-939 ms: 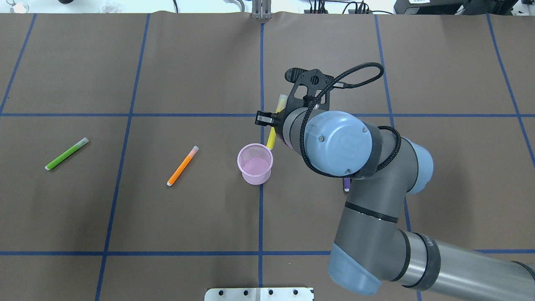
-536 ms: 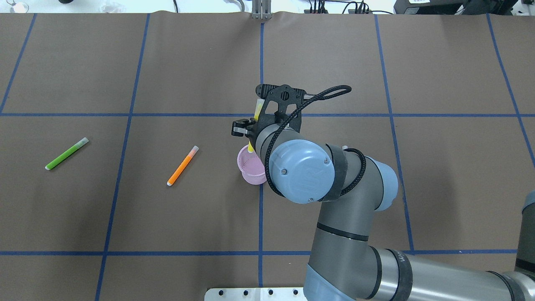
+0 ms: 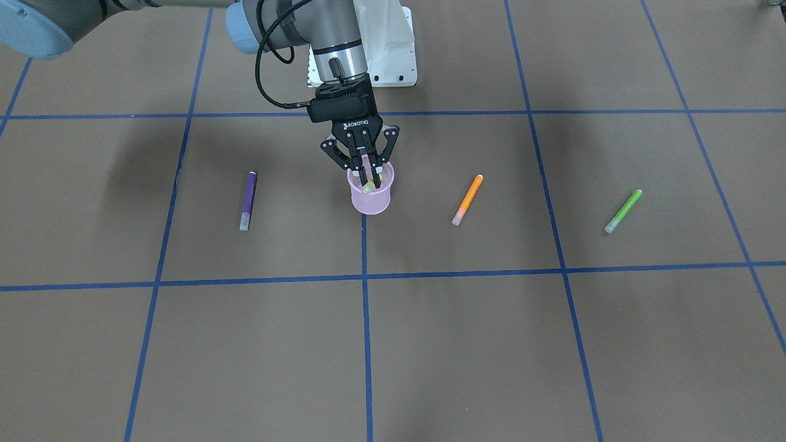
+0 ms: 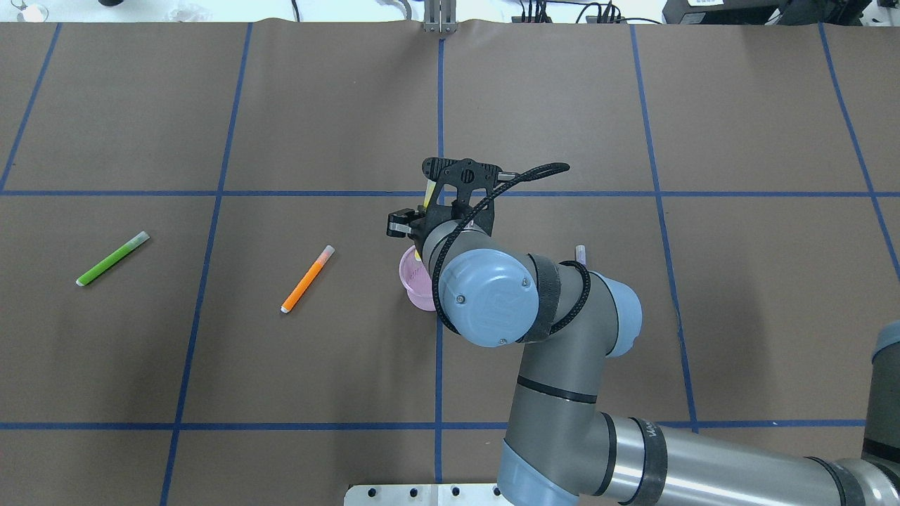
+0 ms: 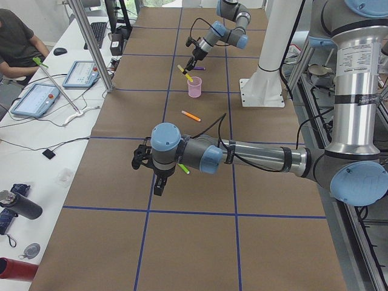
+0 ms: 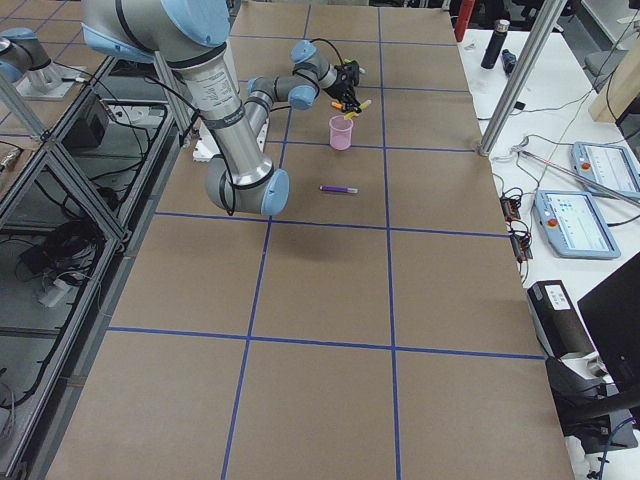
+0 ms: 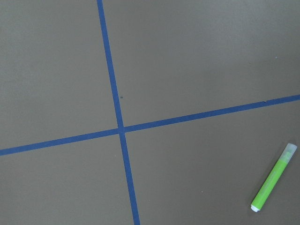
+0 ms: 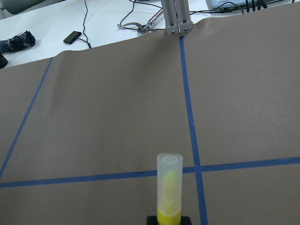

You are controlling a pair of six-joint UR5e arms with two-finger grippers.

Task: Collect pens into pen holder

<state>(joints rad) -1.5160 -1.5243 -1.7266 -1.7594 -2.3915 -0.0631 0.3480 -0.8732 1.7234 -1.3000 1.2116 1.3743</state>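
My right gripper [image 3: 366, 177] hangs just above the pink mesh pen holder [image 3: 370, 199] and is shut on the yellow pen [image 3: 367, 187], which tilts with its lower end inside the rim. In the right wrist view the yellow pen [image 8: 169, 199] sticks out, pale cap far. Flat on the table lie the purple pen [image 3: 247, 199], the orange pen [image 3: 467, 199] and the green pen [image 3: 622, 210]. My left gripper [image 5: 157, 182] hovers near the green pen [image 7: 273, 177]; it is wide open.
Blue tape lines [image 3: 363, 276] divide the brown table cover into squares. The robot's white base plate [image 3: 396, 58] stands behind the pen holder. A side desk with tablets [image 5: 36, 100] and a seated person [image 5: 15, 36] runs along the operators' side.
My right arm has carried the yellow pen leftward and nearer the robot, from beside the pen holder to over it. The other pens and the holder have not moved.
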